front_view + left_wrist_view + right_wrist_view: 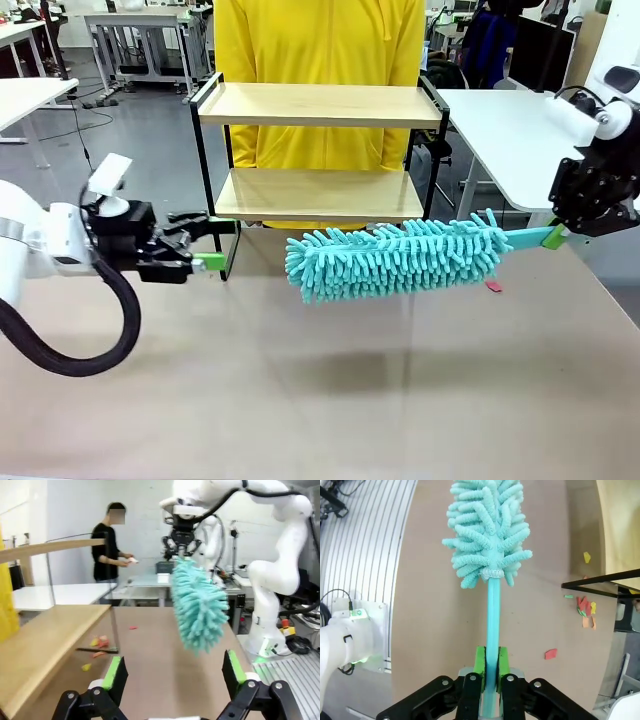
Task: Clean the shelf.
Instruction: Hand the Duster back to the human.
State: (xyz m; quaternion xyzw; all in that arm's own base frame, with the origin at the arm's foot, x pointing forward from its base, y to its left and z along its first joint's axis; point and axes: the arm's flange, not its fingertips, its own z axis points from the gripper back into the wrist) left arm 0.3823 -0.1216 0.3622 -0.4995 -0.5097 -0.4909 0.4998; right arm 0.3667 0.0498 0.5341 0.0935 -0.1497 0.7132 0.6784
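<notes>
- Front view has the right gripper [556, 237] clamped tight on the teal handle of a fluffy teal duster [400, 260], whose head hangs level over the table [330, 400], in front of the shelf [320, 150] and below its lower board.
- Over on the other side, the left gripper [212, 245] sits at the shelf's left end, jaws spread wide with nothing between them, one green pad just by the black frame leg; touching or not, I cannot tell.
- The shelf stands at the far edge of the table, right in front of the person in yellow [320, 40], both wooden boards bare.
- Right wrist view shows the green pads [479, 666] squeezing the handle, and small coloured scraps [585, 612] lying on the table by the shelf's foot.
- My read: the duster is in hand and poised, the sweep of the boards not yet under way.
- Next move, I'd say, calls for bringing the left gripper across to the free end of the duster's head, while the right gripper holds the duster still.
- Writing or brand marks: none legible on duster, shelf or grippers.
</notes>
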